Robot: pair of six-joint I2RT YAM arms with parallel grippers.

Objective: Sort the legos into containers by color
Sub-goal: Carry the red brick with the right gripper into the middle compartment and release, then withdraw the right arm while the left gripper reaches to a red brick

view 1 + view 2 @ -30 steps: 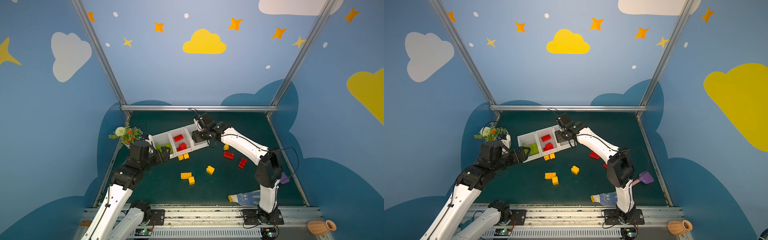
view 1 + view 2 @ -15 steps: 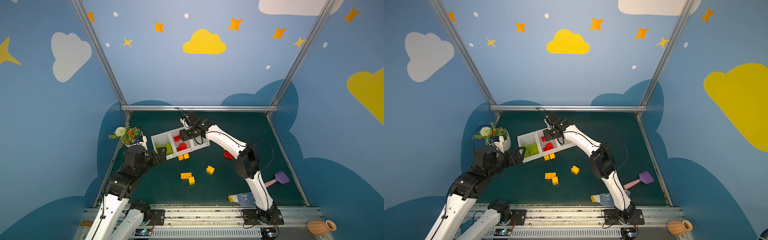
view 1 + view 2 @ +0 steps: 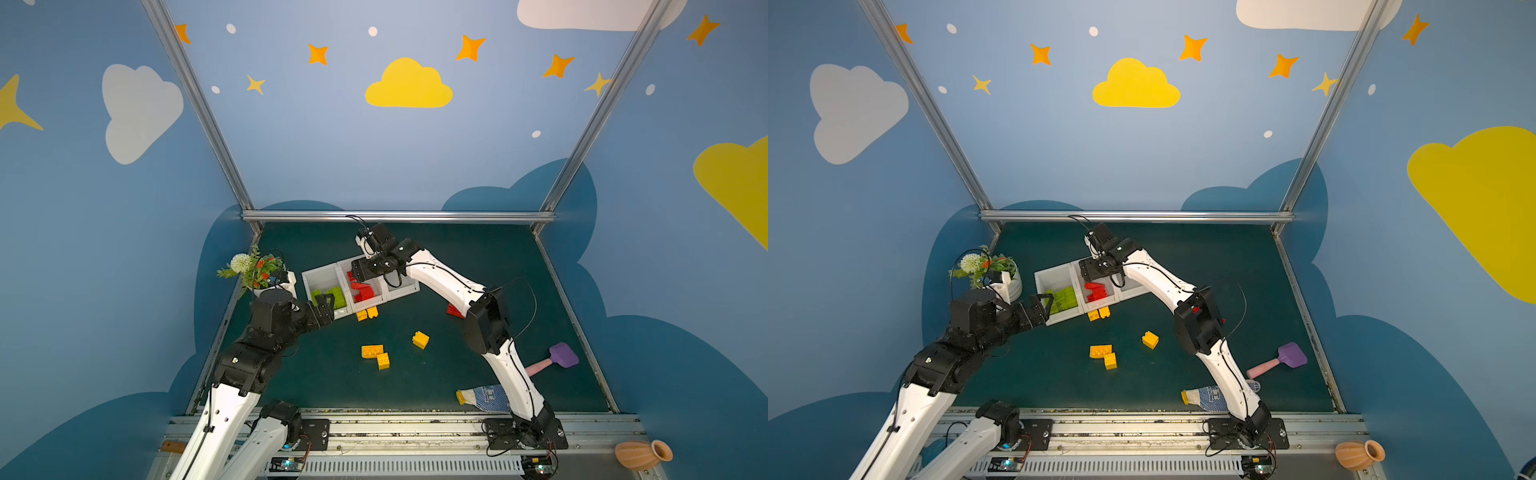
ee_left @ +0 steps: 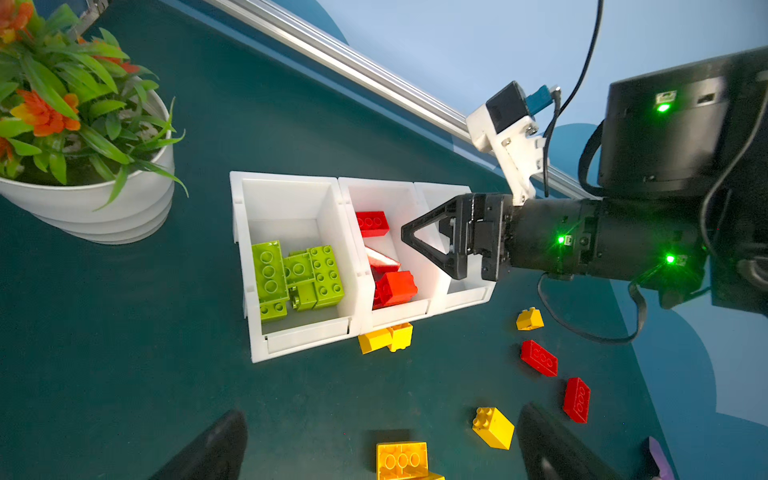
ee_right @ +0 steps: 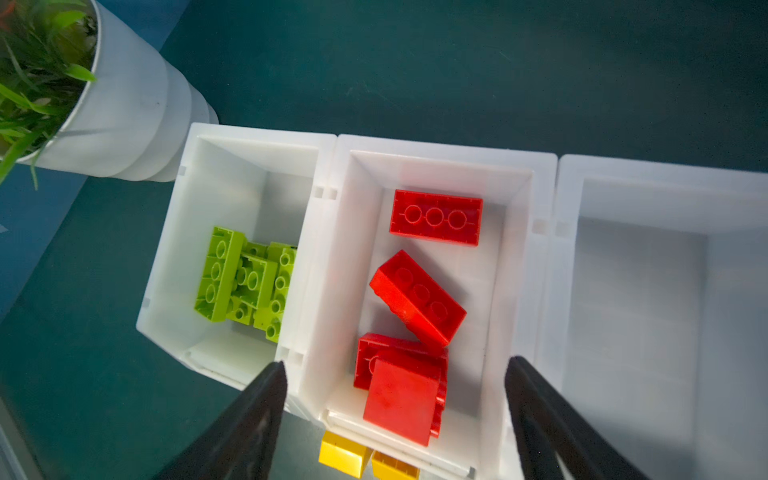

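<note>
- Right gripper (image 5: pixel 395 363) moved over the middle bin (image 5: pixel 440 147) and spread its jaws; the red brick (image 5: pixel 401 399) landed inside on the other reds (image 5: pixel 417 297).
- Left gripper (image 4: pixel 380 413) stayed wide, empty.
- Two red bricks (image 4: pixel 539 357), several yellows (image 4: pixel 493 428) remained on mat (image 4: pixel 124 332).

R end effector (image 3: pixel 359 270) over mid container (image 3: pixel 367 304) w/ red legos (image 3: pixel 363 291), yellow legos (image 3: pixel 372 351) loose
</note>
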